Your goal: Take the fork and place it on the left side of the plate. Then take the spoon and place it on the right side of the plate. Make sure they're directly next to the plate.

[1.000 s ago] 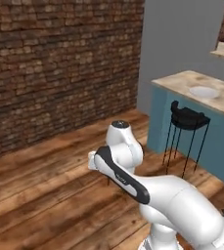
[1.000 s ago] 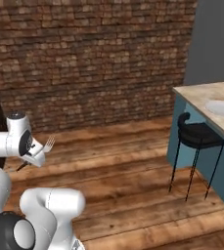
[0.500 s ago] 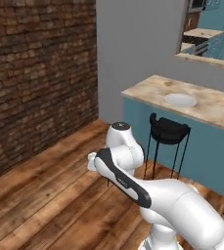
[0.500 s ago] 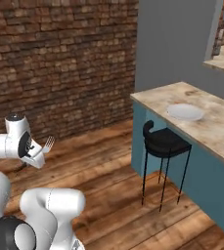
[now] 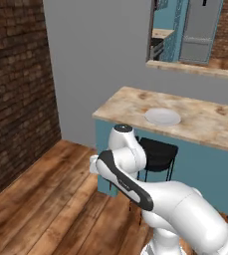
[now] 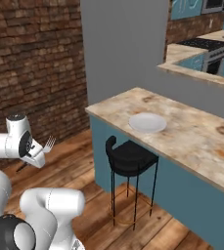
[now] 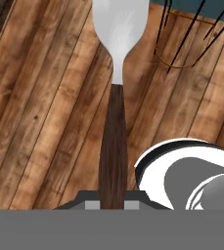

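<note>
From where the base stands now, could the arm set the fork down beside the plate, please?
Probably not yet. The fingers hold the fork high over the wooden floor, well short of the plate on the counter; a black stool stands between.

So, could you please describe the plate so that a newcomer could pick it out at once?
Look at the beige stone counter on the blue cabinet, beside the grey wall. The plate lies flat on it, above the black stool: round, shallow, pale grey-white, and bare.
</note>
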Tool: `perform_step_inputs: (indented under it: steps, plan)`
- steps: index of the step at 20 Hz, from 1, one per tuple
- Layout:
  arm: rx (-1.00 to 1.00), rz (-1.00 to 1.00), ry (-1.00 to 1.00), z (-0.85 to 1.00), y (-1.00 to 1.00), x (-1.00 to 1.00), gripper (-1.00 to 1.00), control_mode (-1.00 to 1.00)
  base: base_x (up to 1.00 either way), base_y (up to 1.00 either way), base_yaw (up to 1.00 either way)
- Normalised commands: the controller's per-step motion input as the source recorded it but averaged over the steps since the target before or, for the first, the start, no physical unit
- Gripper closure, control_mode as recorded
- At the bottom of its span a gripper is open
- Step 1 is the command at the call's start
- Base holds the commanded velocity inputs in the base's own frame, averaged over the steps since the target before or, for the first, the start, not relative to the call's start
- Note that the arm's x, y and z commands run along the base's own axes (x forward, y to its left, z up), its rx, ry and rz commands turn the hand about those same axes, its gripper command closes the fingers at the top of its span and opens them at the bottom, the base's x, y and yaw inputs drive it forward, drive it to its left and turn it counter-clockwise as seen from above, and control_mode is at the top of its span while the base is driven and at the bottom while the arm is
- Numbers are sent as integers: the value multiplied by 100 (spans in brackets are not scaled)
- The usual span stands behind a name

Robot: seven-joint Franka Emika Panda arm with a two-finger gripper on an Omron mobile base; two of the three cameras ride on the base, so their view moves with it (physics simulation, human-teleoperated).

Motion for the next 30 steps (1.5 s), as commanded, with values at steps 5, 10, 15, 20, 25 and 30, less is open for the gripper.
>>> perform_step_inputs:
  steps: [5,10,15,20,25,30]
  plan:
    - [0,0,0,0,0,0,100,100,100,19,-45]
    - [0,0,0,0,0,0,100,100,82,44,-33]
    - [0,0,0,0,0,0,100,100,42,39,-15]
    - [0,0,0,0,0,0,100,100,33,19,-9]
    - [0,0,0,0,0,0,100,100,40,6,-14]
    - [0,0,0,0,0,0,100,100,51,10,-31]
